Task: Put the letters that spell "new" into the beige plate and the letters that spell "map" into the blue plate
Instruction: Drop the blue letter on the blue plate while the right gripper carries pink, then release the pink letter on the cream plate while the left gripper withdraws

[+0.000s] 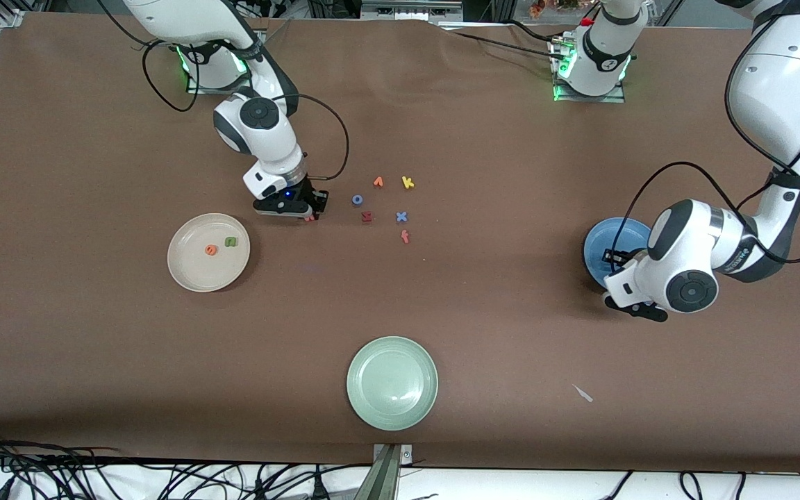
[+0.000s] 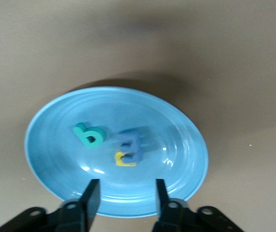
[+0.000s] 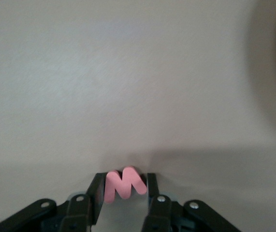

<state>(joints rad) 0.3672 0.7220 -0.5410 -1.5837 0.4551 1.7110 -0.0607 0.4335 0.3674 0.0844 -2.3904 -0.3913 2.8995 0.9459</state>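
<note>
My right gripper [image 1: 311, 210] [image 3: 124, 187] is shut on the pinkish-red w [image 3: 124, 182], low over the table between the beige plate [image 1: 188, 267] and the loose letters. An orange e [image 1: 211, 250] and a green n [image 1: 230, 242] lie in the beige plate. Toward the left arm's end of the table my left gripper [image 1: 614, 258] [image 2: 126, 193] hangs open and empty over the blue plate [image 2: 46, 154] [image 1: 598, 239]. In that plate lie a teal p [image 2: 89, 135], a blue m [image 2: 132, 145] and a yellow a [image 2: 123, 160], with the m partly on top of the a.
Loose letters lie mid-table: blue o [image 1: 357, 199], orange v [image 1: 378, 182], yellow k [image 1: 407, 182], dark red z-like letter [image 1: 367, 217], blue x [image 1: 401, 217], reddish f [image 1: 405, 237]. A pale green plate [image 1: 392, 382] sits nearest the front camera. A white scrap [image 1: 584, 394] lies beside it.
</note>
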